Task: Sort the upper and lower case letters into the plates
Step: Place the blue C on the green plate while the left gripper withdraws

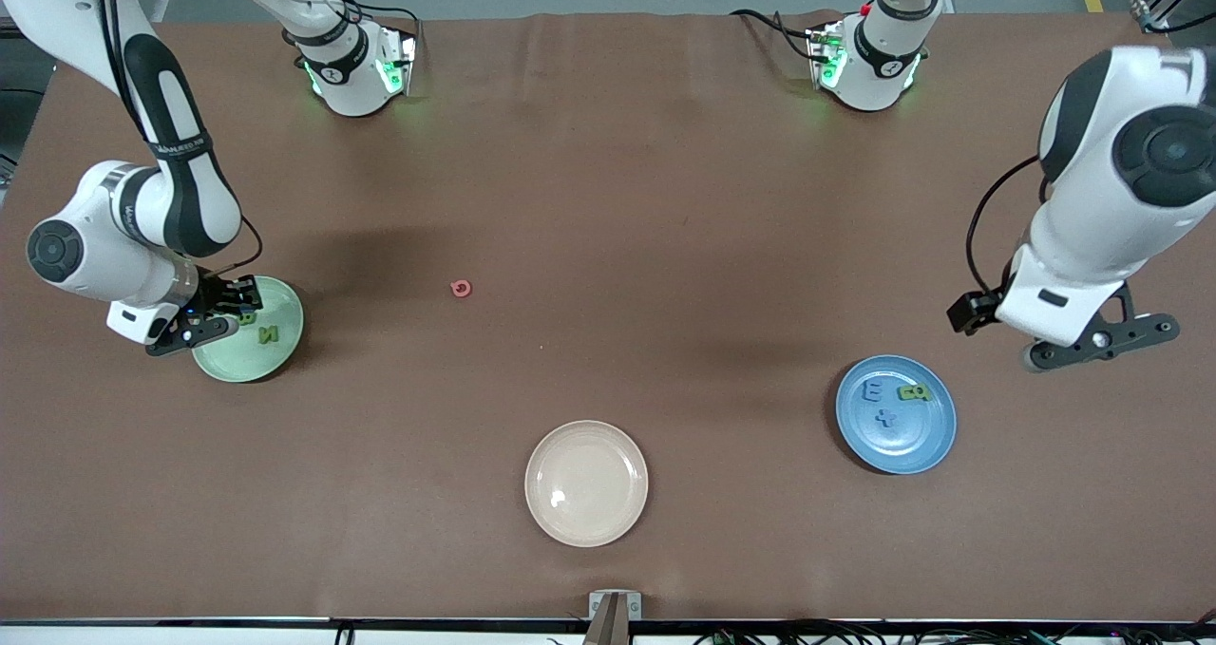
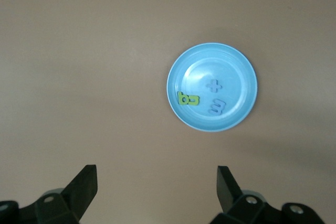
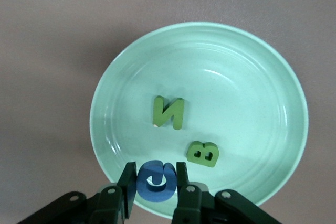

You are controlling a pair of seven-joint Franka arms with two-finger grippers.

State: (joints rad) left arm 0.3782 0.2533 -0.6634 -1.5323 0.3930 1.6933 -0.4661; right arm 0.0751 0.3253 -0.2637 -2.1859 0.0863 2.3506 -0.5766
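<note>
Cream plate (image 1: pixel 586 483); blue G (image 3: pixel 156 181) in right hand (image 3: pixel 155 195).

One high overview, two wrist cameras looking straight down.

The front view looks steeply down on the whole table (image 1: pixel 608 199) from across it, arm bases at the frame's top. The left wrist view hangs high over the blue plate (image 2: pixel 212 87), seen at lower right of the front view. The right wrist view sits close above the green plate (image 3: pixel 220 61), seen at the front view's middle left.
</note>
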